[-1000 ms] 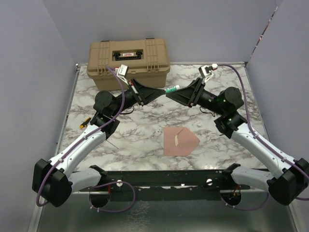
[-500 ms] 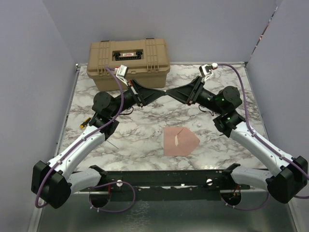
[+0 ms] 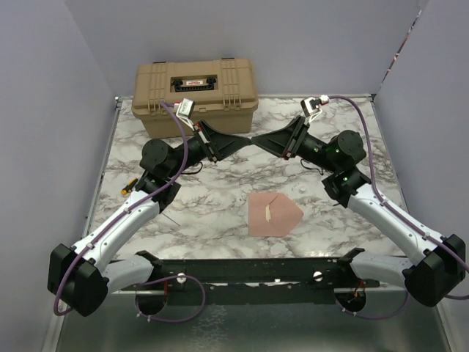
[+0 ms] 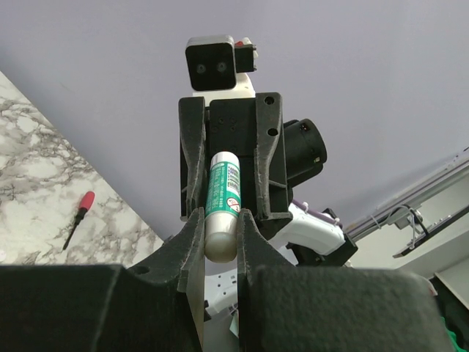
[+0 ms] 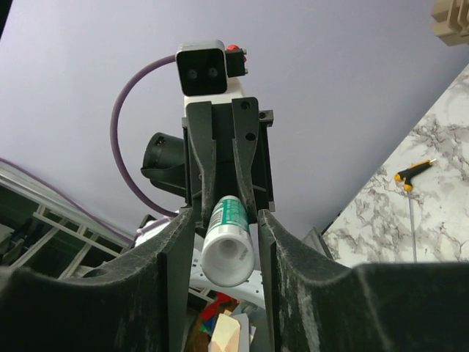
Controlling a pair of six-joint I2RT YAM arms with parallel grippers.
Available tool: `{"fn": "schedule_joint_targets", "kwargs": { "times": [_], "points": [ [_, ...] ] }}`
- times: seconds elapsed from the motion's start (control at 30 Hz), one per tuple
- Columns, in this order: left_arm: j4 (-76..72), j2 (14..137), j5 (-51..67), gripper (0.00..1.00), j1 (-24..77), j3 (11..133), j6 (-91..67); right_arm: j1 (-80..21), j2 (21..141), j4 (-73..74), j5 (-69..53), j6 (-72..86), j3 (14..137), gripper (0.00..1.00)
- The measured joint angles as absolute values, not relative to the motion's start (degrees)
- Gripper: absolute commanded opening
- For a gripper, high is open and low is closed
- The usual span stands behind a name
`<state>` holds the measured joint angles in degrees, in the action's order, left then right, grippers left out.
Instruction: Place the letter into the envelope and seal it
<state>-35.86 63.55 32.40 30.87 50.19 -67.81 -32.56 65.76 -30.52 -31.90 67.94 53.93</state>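
Left gripper (image 4: 220, 220) pinches a glue stick (image 4: 222, 183) high above the counter's (image 3: 220, 194) middle; right gripper (image 5: 225, 220) brackets it, jaws apart.

You find the envelope (image 3: 282, 220) lying flat on the marble table (image 3: 220, 191), in its near half and just right of centre. It is pinkish-brown, and its pointed triangular flap aims to the right. A pale strip (image 3: 269, 213) sits near its middle, with a thin crease line just beyond it. You cannot tell whether the letter is inside.
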Motion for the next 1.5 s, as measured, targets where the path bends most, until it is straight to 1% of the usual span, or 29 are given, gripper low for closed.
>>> {"fn": "schedule_joint_targets", "kwargs": {
  "times": [0.13, 0.33, 0.43, 0.5, 0.6, 0.67, 0.77, 0.83, 0.9, 0.97, 1.07, 1.13, 1.23, 1.5],
  "points": [
    [-35.86, 63.57, 32.47, 0.00, 30.87, 50.19, -67.79, -32.56, 66.61, -30.65, -32.77, 67.96, 53.93, 0.36],
    [-35.97, 63.77, 32.47, 0.01, 30.79, 50.19, -67.55, -32.49, 66.72, -30.09, -33.15, 67.61, 54.15, 0.19],
    [-36.10, 63.77, 32.45, 0.08, 30.74, 50.19, -67.57, -32.49, 66.70, -30.00, -33.17, 67.61, 54.19, 0.07],
    [-36.07, 63.77, 32.45, 0.15, 30.74, 50.19, -67.57, -32.47, 66.70, -29.95, -33.17, 67.61, 54.19, 0.01],
    [-36.05, 63.77, 32.45, 0.29, 30.74, 50.19, -67.55, -32.49, 66.63, -29.80, -33.12, 67.44, 54.19, 0.00],
    [-35.88, 63.77, 32.45, 0.39, 30.74, 50.19, -67.51, -32.49, 66.50, -29.50, -33.04, 67.18, 54.19, 0.00],
    [-35.20, 63.77, 32.45, 0.48, 30.74, 50.11, -67.24, -32.51, 66.08, -29.10, -32.64, 66.46, 54.19, 0.01],
    [-34.57, 63.77, 32.40, 0.51, 30.76, 50.11, -67.18, -32.51, 65.71, -28.86, -32.40, 66.06, 54.19, 0.00],
    [-34.37, 63.77, 32.40, 0.50, 30.74, 50.11, -67.02, -32.53, 65.43, -28.73, -32.21, 65.84, 54.19, 0.00],
    [-34.30, 63.75, 32.38, 0.45, 30.76, 50.11, -66.96, -32.56, 65.23, -28.60, -31.97, 65.65, 54.17, 0.00],
    [-34.17, 63.51, 32.34, 0.33, 30.76, 50.11, -66.74, -32.58, 65.19, -28.42, -31.57, 65.43, 53.98, 0.00],
    [-34.09, 63.16, 32.32, 0.28, 30.76, 50.11, -66.57, -32.69, 65.19, -28.38, -31.38, 65.41, 53.67, 0.00],
    [-33.76, 62.63, 32.27, 0.28, 30.76, 50.11, -66.19, -32.84, 65.12, -28.42, -31.05, 65.58, 53.23, 0.00],
    [-33.61, 61.84, 32.01, 0.32, 30.87, 49.67, -65.25, -33.04, 65.01, -31.24, -30.83, 70.13, 51.46, 0.00]
  ]
}}
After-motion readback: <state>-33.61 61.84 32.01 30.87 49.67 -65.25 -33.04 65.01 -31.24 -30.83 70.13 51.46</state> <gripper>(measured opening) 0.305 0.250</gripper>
